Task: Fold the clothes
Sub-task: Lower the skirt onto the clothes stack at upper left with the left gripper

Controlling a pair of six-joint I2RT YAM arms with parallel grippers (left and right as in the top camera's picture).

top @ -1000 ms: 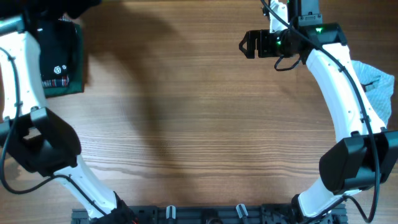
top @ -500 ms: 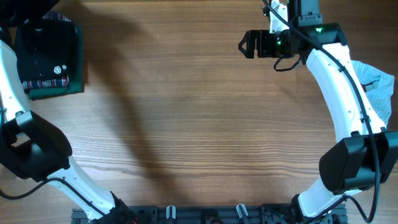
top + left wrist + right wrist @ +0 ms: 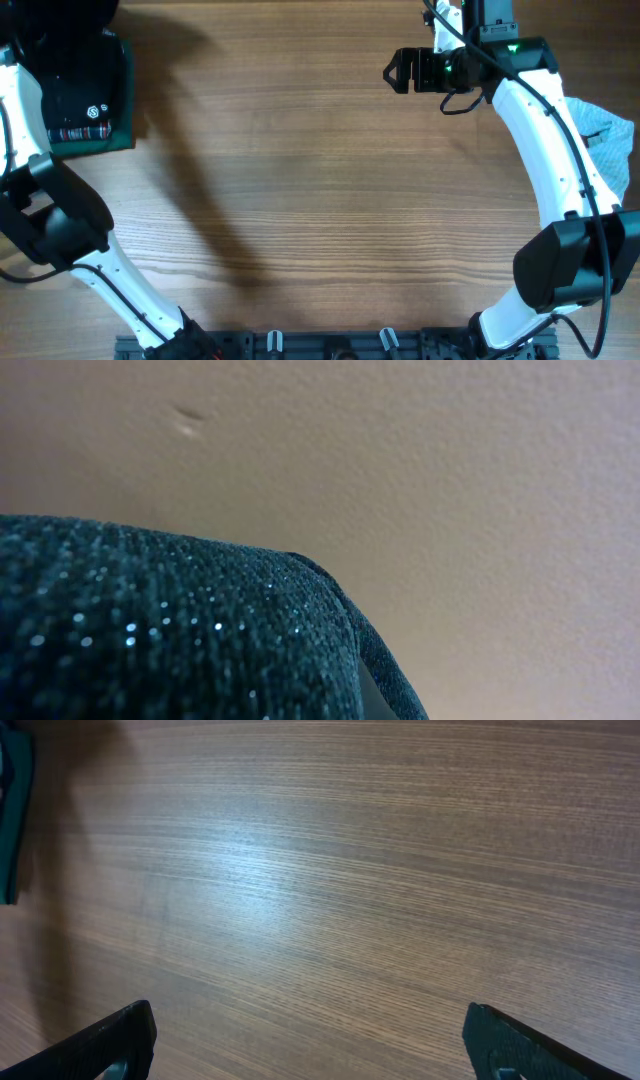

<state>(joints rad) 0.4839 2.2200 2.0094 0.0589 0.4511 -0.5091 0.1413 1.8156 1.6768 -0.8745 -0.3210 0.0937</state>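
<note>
While the left wrist camera looks up at a plain beige surface, the black fuzzy knit garment (image 3: 150, 630) fills the lower left of its view. It lies right up against the lens, its glinting yarn rounding off to an edge near the lower middle. Neither finger of the left gripper shows there, but its jaws are clamped, most likely on the knit.

Overhead, the left arm (image 3: 22, 120) rises along the left edge of the desk (image 3: 320, 200) toward the far left corner. A dark blurred mass (image 3: 70, 12) lies there across the top of the frame. It is probably the same garment held high, though the blur leaves that unsure. Just below it, by the far left corner, a smooth black folded garment with red plaid trim and a round white badge (image 3: 85, 95) rests on a dark green base (image 3: 127, 100).

Near the far edge, right of the middle, the right gripper (image 3: 390, 72) points toward the left edge, well apart from the knit. Its jaws stand wide. The two black fingers (image 3: 120, 1038) sit at opposite lower corners of the right wrist view, with only wood grain between them, and they grip nothing. The green base shows as a sliver at that view's left border.

At the right edge of the desk a pale crumpled cloth (image 3: 610, 135) lies partly behind the right arm (image 3: 540, 140).
</note>
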